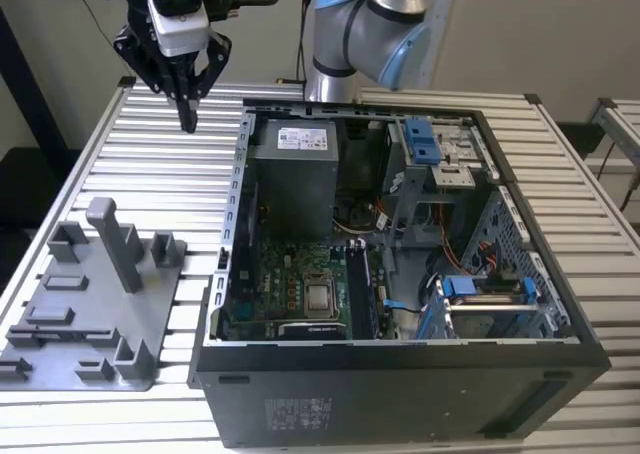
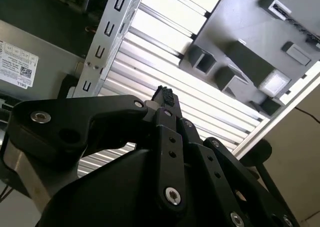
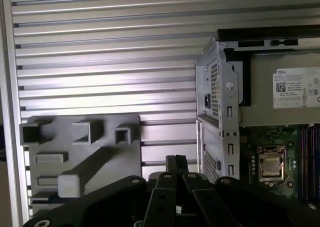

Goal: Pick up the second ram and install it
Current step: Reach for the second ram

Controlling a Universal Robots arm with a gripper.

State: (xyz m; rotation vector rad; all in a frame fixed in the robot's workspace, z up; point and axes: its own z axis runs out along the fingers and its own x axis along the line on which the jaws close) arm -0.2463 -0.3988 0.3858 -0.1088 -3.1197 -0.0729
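My gripper hangs above the slatted table, to the exterior view's left of the open computer case and beyond the grey fixture. Its black fingers point down and are shut, with nothing seen between them. Both wrist views show the closed fingertips over bare slats between fixture and case. The second ram is in the grey fixture's holders. Inside the case, long dark slots run beside the processor socket; I cannot tell whether a stick sits in them.
The grey power-supply box fills the case's far corner. Blue drive brackets and loose cables crowd the case's side on the exterior view's right. The arm's base stands behind the case. The table edge runs past the fixture.
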